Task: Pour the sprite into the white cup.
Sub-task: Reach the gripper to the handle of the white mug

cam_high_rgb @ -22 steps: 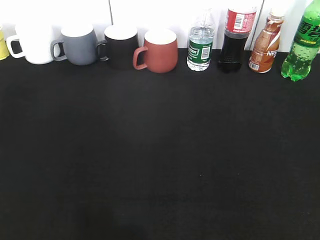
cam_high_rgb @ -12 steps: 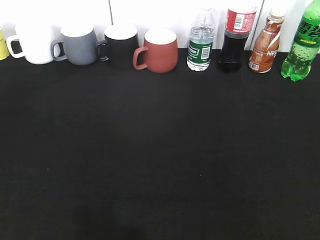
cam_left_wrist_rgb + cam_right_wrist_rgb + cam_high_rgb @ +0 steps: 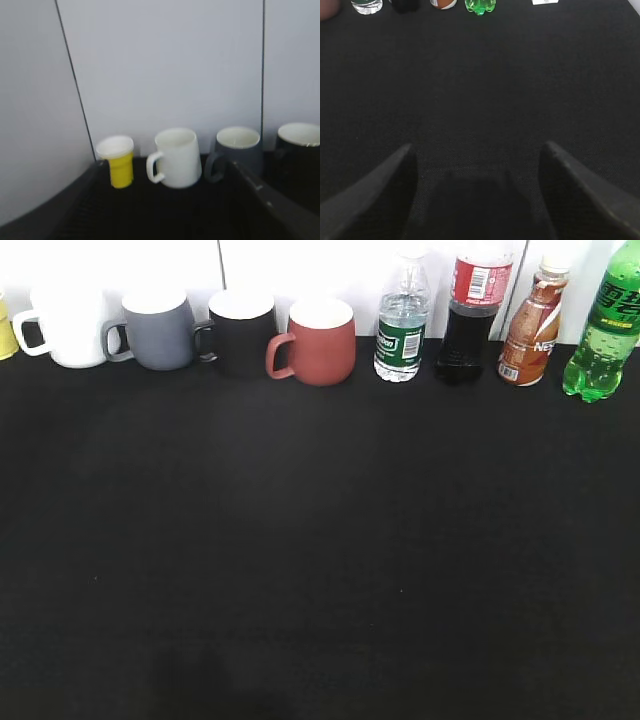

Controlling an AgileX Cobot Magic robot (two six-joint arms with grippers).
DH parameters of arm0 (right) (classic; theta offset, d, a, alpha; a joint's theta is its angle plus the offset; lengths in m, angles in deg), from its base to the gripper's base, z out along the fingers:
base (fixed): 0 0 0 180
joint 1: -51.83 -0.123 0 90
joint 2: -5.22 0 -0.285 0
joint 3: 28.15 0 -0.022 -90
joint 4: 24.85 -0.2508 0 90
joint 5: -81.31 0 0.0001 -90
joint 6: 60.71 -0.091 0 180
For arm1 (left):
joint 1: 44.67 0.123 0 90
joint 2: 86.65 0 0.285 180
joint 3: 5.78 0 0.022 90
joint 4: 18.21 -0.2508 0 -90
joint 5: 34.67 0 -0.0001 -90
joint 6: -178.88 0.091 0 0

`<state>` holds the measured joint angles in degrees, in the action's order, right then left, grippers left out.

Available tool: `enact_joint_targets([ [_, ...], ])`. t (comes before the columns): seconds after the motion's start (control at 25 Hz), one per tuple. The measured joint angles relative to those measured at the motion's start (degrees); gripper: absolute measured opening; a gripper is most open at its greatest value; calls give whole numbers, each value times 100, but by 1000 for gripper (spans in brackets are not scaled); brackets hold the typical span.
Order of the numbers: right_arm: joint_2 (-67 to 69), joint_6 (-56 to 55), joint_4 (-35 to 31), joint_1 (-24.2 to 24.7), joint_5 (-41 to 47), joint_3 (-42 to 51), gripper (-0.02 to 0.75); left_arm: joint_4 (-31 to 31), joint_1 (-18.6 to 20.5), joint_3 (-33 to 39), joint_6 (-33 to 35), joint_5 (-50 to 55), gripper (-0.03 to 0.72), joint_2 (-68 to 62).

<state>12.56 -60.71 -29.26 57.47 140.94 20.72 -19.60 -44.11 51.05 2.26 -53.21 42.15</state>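
Currently the sprite (image 3: 605, 328) stands upright at the far right end of the row along the white wall (image 3: 300, 265), on the black tabletop (image 3: 320, 540). Taking the sprite as reference: a brown-labelled bottle (image 3: 530, 325) is just beside it to the left, then the cola bottle (image 3: 470, 315), the water bottle (image 3: 402, 325), a red mug (image 3: 315, 340), a black mug (image 3: 238, 330), a grey mug (image 3: 155, 330) and the white cup (image 3: 65, 328), well apart from it. Left tool (image 3: 165, 210): fingers spread wide, holding nothing, facing the white cup. Right tool (image 3: 477, 190): fingers spread wide, holding nothing, well above bare tabletop, sprite base far ahead
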Motion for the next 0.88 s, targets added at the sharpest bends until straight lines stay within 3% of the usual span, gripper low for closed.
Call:
enact_joint_targets([
  [0.16, 0, 0, 0, 0, 0, 0, 566, 952, 0, -156, 0, -2408, 532, -3174],
  [0.32, 0, 0, 0, 0, 0, 0, 566, 969, 0, -1412, 0, -3037, 498, -5495],
  [0.64, 0, 0, 0, 0, 0, 0, 566, 1005, 253, -4252, 0, -2441, 396, -7723],
  [0.88, -6, 0, 0, 0, 0, 0, 566, 632, 354, -5494, 0, -1971, 377, -8609],
])
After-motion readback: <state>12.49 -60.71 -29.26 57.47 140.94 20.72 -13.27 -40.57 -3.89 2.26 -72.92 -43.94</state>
